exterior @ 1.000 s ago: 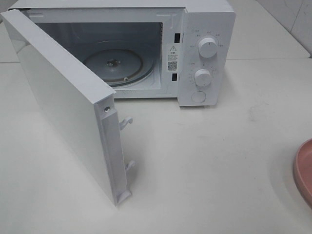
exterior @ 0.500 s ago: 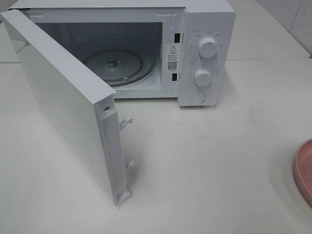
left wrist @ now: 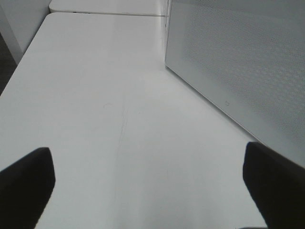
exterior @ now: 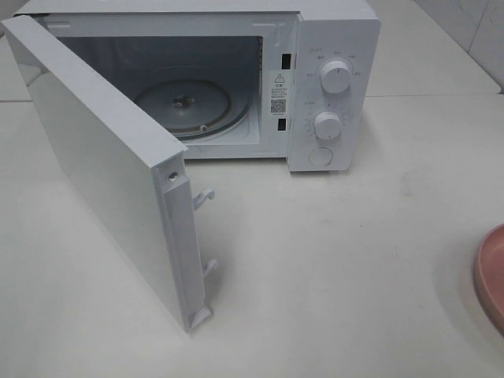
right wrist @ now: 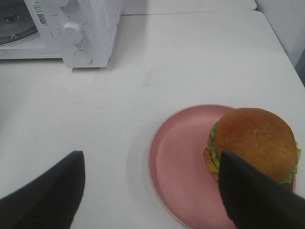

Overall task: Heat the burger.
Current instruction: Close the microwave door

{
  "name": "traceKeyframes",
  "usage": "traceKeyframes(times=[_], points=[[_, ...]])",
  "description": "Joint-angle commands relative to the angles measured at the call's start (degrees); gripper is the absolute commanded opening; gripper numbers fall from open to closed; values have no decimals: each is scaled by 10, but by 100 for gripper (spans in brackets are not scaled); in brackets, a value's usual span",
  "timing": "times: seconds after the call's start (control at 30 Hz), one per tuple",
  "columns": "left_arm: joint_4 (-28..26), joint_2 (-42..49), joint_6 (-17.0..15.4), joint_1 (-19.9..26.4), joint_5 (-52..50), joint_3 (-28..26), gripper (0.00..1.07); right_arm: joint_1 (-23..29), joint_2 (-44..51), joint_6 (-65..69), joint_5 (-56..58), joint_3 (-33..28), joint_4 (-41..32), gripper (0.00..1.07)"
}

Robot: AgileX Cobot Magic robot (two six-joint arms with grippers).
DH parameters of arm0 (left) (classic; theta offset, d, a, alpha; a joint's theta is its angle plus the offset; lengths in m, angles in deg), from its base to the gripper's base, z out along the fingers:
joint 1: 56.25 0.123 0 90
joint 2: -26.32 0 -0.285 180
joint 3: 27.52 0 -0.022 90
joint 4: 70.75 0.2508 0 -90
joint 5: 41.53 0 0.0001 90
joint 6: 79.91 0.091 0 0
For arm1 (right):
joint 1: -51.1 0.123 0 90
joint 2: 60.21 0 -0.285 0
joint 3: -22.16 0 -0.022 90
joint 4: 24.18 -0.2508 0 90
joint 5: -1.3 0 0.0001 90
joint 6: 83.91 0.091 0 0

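Note:
The burger (right wrist: 252, 143), with a golden-brown bun and green lettuce, sits on the right part of a pink plate (right wrist: 178, 162) in the right wrist view. My right gripper (right wrist: 152, 164) is open and empty above the plate's near side, with one dark finger (right wrist: 252, 195) close in front of the burger. In the exterior high view only the plate's edge (exterior: 490, 276) shows at the far right; the burger is out of frame there. My left gripper (left wrist: 147, 164) is open and empty over bare table beside the microwave door (left wrist: 238, 71). Neither arm shows in the exterior high view.
A white microwave (exterior: 331, 47) stands at the back, with its door (exterior: 110, 165) swung wide open toward the front left. The glass turntable (exterior: 185, 106) inside carries nothing. Two knobs (exterior: 336, 76) are on its right panel. The white table (exterior: 339, 260) lies between the microwave and the plate.

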Motion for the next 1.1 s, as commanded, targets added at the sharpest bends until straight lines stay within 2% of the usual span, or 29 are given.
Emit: traceKeyframes(times=[0.03,1.1], points=[[0,9,-1,-1,-7,1,100,-9,16,-17,-6,-1,-9,75],[0,9,-1,-1,-7,1,100,-9,16,-19,-6,-1,-10,75]])
